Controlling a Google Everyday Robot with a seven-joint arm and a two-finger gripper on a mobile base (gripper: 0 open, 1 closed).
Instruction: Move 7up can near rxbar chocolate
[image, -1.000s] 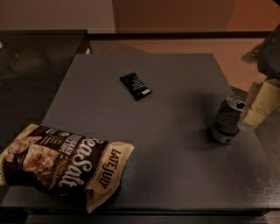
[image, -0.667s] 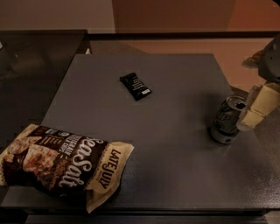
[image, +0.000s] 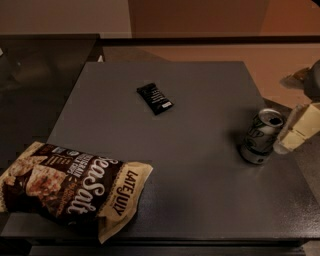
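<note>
The 7up can (image: 260, 136) stands upright, top leaning toward the gripper (image: 296, 134) just beside it, not gripped.

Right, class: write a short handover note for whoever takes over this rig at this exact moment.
Silvery-green aluminium 7up can: standing near the grey table's right edge.
Small flat black rxbar chocolate wrapper: upper middle of the table, well apart from the can.
Gripper: at the table's right edge, close beside the can's right side.
Done: can not yet near the bar.
Left: grasp the can, set it beside the bar.
</note>
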